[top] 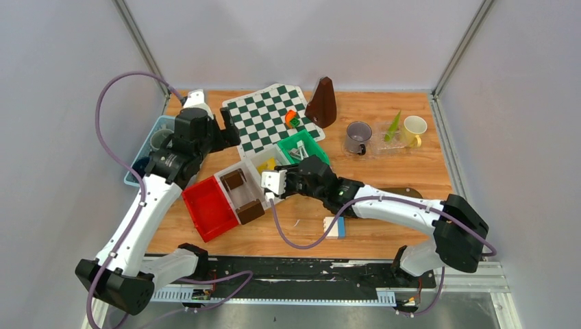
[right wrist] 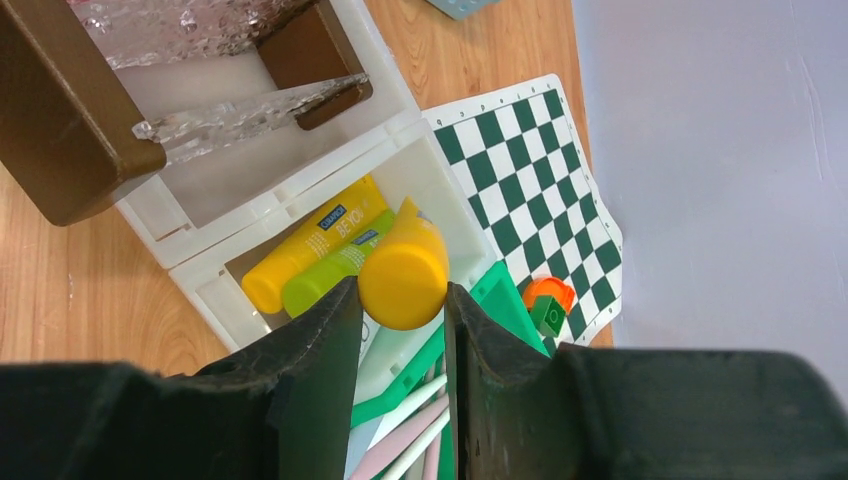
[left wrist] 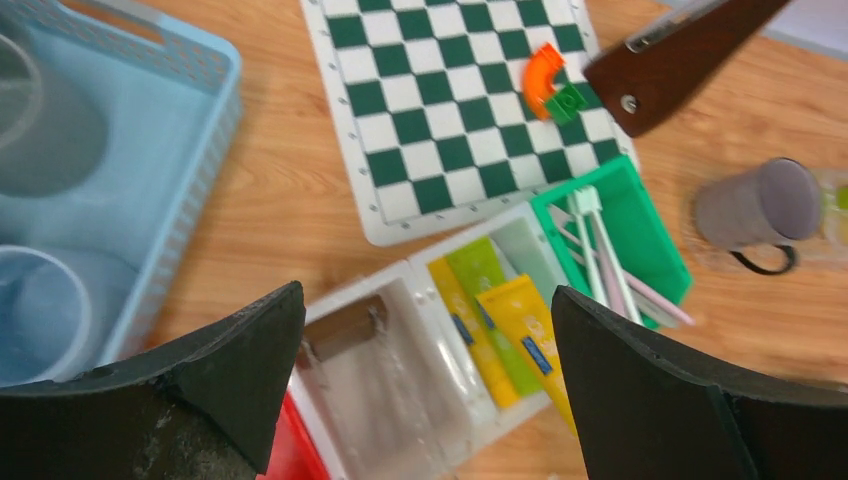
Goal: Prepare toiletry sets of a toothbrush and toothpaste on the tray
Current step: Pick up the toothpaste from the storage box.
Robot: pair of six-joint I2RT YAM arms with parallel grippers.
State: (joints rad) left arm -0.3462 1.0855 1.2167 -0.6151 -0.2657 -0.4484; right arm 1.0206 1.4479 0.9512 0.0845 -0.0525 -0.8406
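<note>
1. Clamping the yellow toothpaste tube (right wrist: pixel 405 262) by its cap end, the right pincer (right wrist: pixel 400 293) has it between its jaws, the tail reaching beyond the fingertips into the white bin (right wrist: pixel 215 290).
2. The tube is probably light, soft and slick, so the stiff cap seems the surest hold.
3. The left pincer (left wrist: pixel 428 300) gapes wide, holding nothing.

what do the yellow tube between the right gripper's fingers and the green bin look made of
The yellow tube: probably soft plastic, matte; smooth even colour, rounded cap end. The green bin: likely rigid moulded plastic, slightly glossy; thin straight walls, uniform colour.
</note>
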